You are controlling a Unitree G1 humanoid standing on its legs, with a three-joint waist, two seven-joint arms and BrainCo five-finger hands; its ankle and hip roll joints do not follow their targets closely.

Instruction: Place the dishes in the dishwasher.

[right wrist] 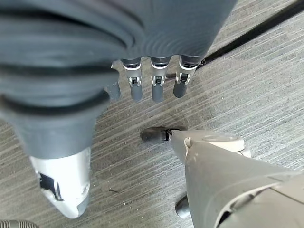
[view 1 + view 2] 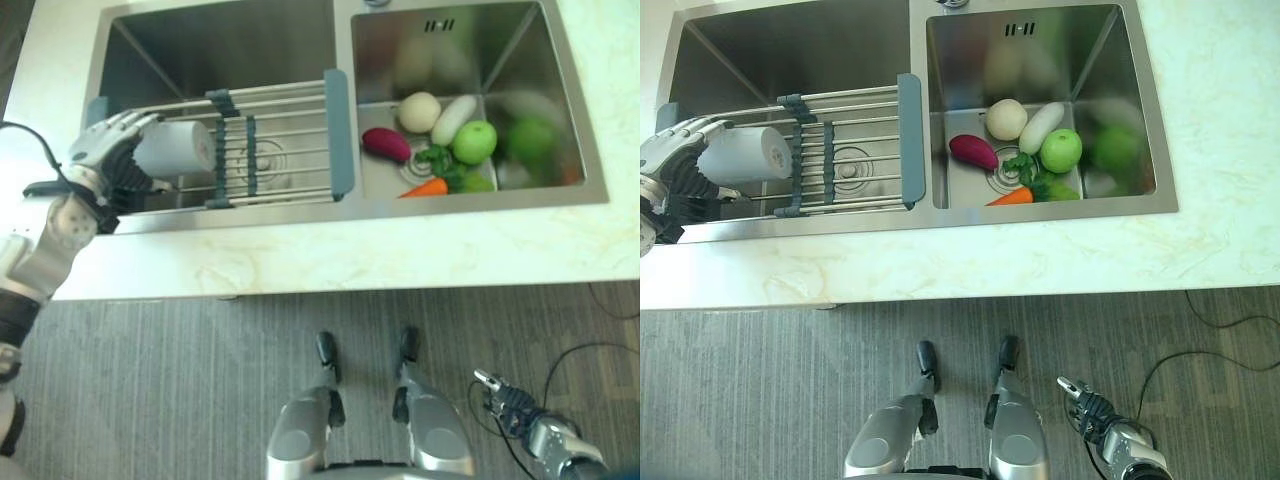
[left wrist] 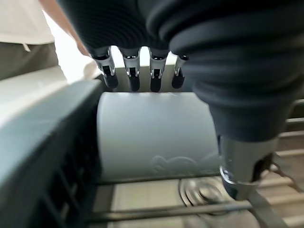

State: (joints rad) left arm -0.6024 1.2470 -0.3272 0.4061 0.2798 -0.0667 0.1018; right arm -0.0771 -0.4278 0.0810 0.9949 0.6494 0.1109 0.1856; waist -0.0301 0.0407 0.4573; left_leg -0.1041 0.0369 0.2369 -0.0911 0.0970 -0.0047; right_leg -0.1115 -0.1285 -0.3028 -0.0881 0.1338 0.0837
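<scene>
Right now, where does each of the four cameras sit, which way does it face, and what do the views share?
Left eye view: on the head, looking down at the double sink; left hand open round the pale cup on the drying rack.
Right eye view: same head, slightly offset; same sink, rack and vegetables.
Left wrist view: along the left hand, fingers over the cup.
Right wrist view: on the lowered right hand, facing the grey floor.
Both eye views and the left wrist view share the cup.
</scene>
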